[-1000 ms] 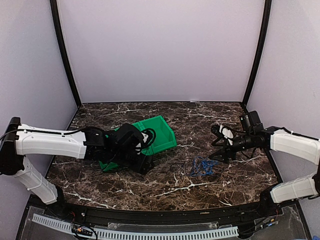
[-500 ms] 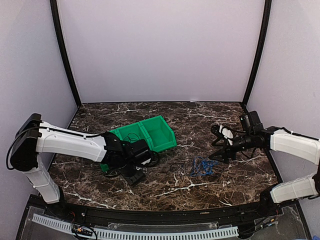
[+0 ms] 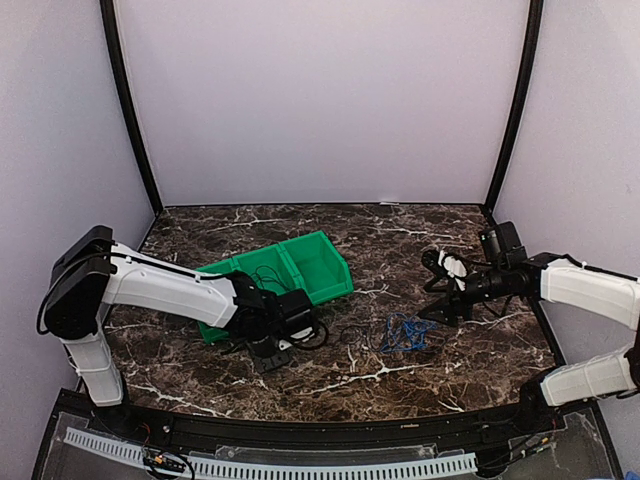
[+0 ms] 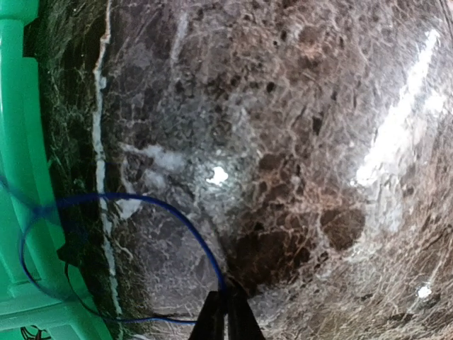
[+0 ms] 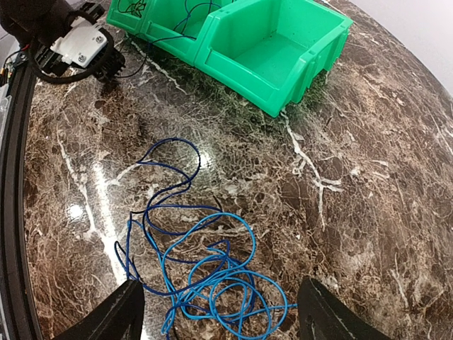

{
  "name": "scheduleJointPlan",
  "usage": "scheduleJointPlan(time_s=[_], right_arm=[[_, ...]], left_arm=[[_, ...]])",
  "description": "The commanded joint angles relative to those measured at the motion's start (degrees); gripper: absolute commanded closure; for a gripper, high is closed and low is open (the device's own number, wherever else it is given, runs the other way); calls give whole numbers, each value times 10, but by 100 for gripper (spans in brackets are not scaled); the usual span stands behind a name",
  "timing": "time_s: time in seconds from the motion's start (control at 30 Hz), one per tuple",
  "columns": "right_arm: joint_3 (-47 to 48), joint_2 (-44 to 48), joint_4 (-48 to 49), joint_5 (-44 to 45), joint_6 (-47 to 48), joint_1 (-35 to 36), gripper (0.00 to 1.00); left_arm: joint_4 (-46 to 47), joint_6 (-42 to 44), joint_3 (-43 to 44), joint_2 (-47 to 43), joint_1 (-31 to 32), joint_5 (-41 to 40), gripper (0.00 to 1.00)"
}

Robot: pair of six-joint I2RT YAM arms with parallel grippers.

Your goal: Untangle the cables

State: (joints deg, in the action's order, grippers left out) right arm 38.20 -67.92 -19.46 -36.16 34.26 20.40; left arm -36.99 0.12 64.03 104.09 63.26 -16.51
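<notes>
A tangle of bright and dark blue cables (image 5: 212,269) lies on the marble, and in the top view the tangle (image 3: 403,333) sits right of centre. My right gripper (image 5: 226,315) hovers over its near end, open, with one finger on each side and nothing between them. A thin black cable (image 3: 345,336) trails left of the tangle. My left gripper (image 4: 226,315) is low over the table in front of the green bin (image 4: 18,177). It is shut on a dark blue cable (image 4: 177,219) that arcs from the bin's edge to its fingertips.
The green bin (image 3: 300,268) has three compartments and stands left of centre; thin dark cables lie in its left one. The left arm's black wiring loops beside its wrist (image 3: 300,325). Pale walls and dark posts close in the table.
My left arm has swung from over the bin down toward the near side of the table. Its gripper has gone from open to shut. The right arm and the blue tangle have not moved.
</notes>
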Motion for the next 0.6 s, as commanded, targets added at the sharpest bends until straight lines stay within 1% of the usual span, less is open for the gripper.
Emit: scheduleJointPlan(time_s=[0.0,0.2,0.27,0.4,0.57], right_arm=[[14,-2,2,2,6,6,24],[14,0,2,6,6,6,24],[14,-1,3,7,6,6,24],[14,-2,3,10,6,6,24],[13,1,3,15,6,6,24]], left_arm=[[-13,47,36,-24,2,-25,100],[27,55,78,-107,-10,-23,100],[36,50,94,-124,-26,-29,100],[86,61,110,-147,-64,-39,100],[164,72,104,-152,-123,-14,100]])
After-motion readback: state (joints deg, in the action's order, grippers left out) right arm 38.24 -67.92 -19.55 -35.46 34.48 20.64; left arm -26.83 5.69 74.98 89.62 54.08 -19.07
